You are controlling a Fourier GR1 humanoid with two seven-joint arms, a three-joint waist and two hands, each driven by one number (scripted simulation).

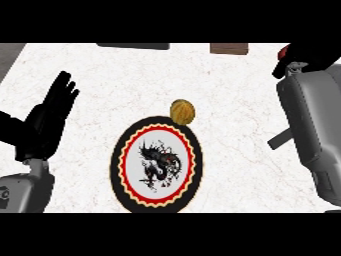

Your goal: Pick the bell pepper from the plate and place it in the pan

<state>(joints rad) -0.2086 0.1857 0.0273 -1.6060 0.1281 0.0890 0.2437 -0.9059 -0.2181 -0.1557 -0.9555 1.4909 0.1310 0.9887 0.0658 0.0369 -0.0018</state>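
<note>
The round plate (pixel 123 161), with a black and red rim and a dark drawing on its white middle, lies near the counter's front centre and carries nothing on its face. At the far right, my right hand (pixel 311 54) is curled round a red thing, the bell pepper (pixel 284 51), of which only a small patch shows at the hand's left edge. A yellow-orange rounded object (pixel 182 111) rests against the plate's far rim. My left hand (pixel 46 121) rests open at the left, fingers up. The pan shows in part at the right, mostly hidden by my right forearm.
A dark flat object (pixel 132 45) and a brown block (pixel 228 48) sit at the counter's far edge. My right forearm (pixel 317 130) covers the right side of the white marble counter (pixel 92 70).
</note>
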